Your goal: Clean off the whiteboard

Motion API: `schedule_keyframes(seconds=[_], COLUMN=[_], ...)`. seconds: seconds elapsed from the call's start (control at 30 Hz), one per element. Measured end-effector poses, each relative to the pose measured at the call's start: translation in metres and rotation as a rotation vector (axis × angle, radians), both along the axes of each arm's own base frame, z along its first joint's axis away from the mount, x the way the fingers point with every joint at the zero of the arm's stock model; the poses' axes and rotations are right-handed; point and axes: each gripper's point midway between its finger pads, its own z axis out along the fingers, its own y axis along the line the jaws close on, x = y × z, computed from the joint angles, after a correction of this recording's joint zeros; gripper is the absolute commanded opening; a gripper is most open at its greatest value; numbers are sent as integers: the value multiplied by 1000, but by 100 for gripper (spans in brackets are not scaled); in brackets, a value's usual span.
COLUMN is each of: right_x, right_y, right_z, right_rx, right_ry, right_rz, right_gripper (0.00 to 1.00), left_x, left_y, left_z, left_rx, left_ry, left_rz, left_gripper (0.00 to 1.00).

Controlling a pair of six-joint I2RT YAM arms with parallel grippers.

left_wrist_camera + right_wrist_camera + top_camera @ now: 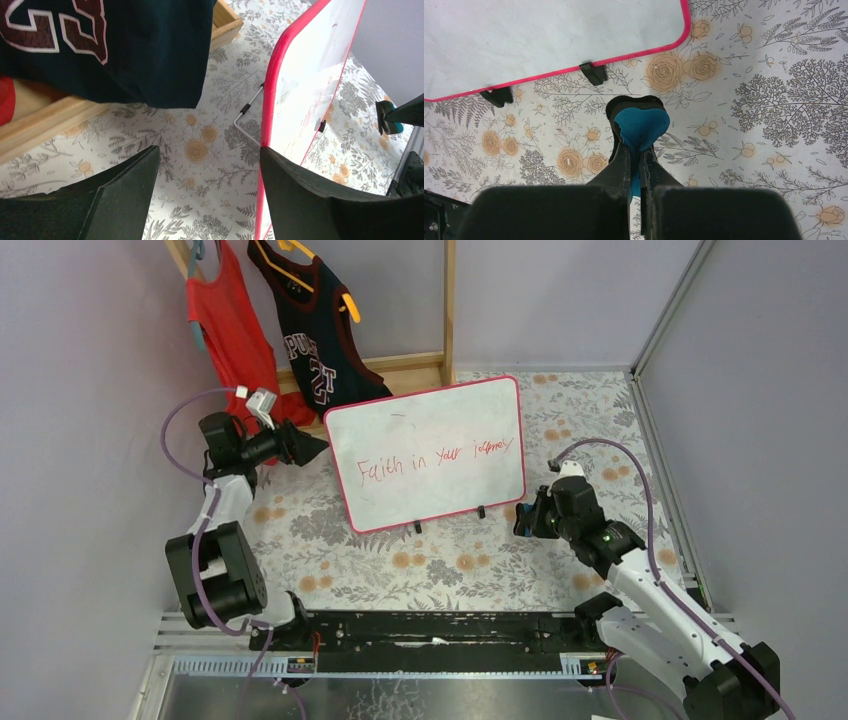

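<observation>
The whiteboard (430,430) stands tilted on small black feet, with a pink-red frame and red lettering across its middle. My left gripper (315,447) is open at the board's left edge. In the left wrist view (209,150) the red frame (267,100) runs right along the inner side of the right finger (300,195); I cannot tell if they touch. My right gripper (525,518) hangs low by the board's lower right corner. It is shut (636,150) on a blue and black eraser (641,125), just short of the board's bottom edge (549,35).
A wooden rack (448,310) behind the board holds a red shirt (232,335) and a navy jersey (315,340); the jersey hangs close above my left gripper (125,50). A wire stand (245,112) props the board from behind. A floral cloth (440,560) covers the table.
</observation>
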Motion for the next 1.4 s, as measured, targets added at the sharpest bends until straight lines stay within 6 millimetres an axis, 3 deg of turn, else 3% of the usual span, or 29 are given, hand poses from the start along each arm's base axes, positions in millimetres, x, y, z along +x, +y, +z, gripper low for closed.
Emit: schedule_keyframes(seconds=[0.23,0.6,1.07,1.17,1.4], right_x=[0,1,2,6,12], right_y=[0,0,3,5,8], right_z=[0,3,4,8,16], right_rx=[-8,-7,-8,-7,2], right_ry=[0,-13,-8,-16,-39], right_rz=[8,13,27,30,33], right_gripper=[0,0,0,0,0], left_x=[5,1,11,11,1], left_y=[-3,-8,-17,-20,-28], left_z=[19,26,70,73,80], left_rx=[-40,-84,-262,-308,-323], left_ry=[-12,0,-63,-54,-51], left_rz=[-40,-73,-220,-267,-321], left_gripper=[73,71,68,63,63])
